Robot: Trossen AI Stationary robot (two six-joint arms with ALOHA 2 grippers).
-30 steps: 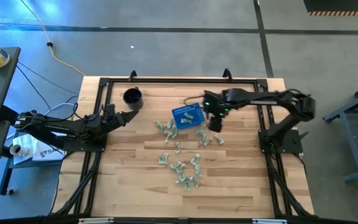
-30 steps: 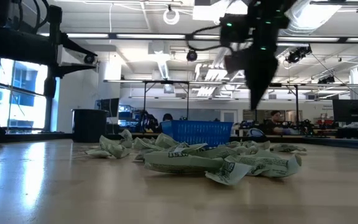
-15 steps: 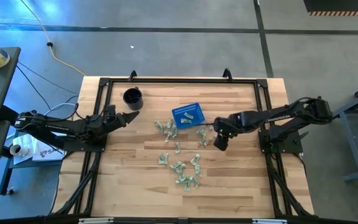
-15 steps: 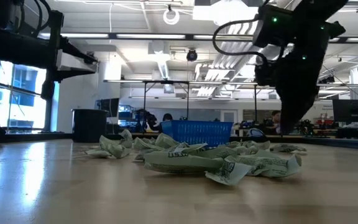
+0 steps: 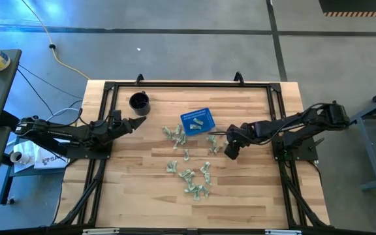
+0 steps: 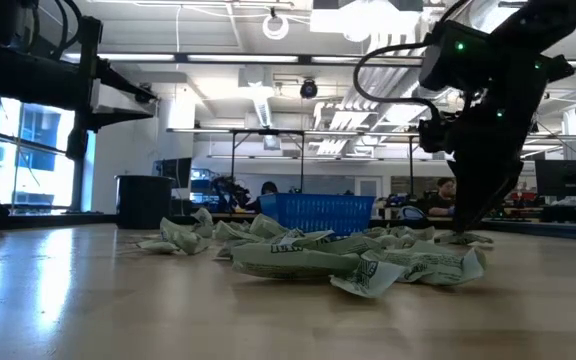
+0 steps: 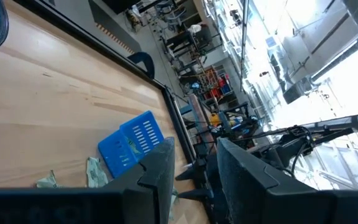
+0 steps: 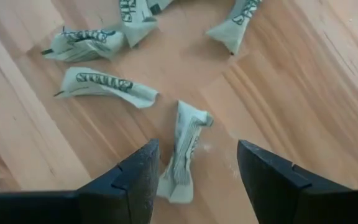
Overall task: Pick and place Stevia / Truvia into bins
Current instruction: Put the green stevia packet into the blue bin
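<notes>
Pale green and white Stevia packets (image 5: 188, 173) lie scattered flat on the wooden table, in front of and beside the blue basket (image 5: 196, 121). The basket stands right of centre toward the far side and holds a few packets. My right gripper (image 8: 197, 180) is open and points steeply down, low over the table right of the basket. One crumpled packet (image 8: 182, 155) lies on the wood between its fingers, closer to one of them; I see no contact. My left gripper (image 5: 142, 121) is level at the table's left, open and with nothing between its fingers.
A black round cup (image 5: 139, 102) stands at the far left near my left gripper. A black metal frame (image 5: 188, 83) runs around the table's edges. More packets (image 8: 104, 87) lie close around the right gripper. Bare wood (image 5: 175, 209) spans the near side.
My right gripper has moved from beside the blue basket toward the table's near edge and down, until it is just above the packets right of the basket. It rolled about its own axis on the way. The packets and the basket have stayed in place.
</notes>
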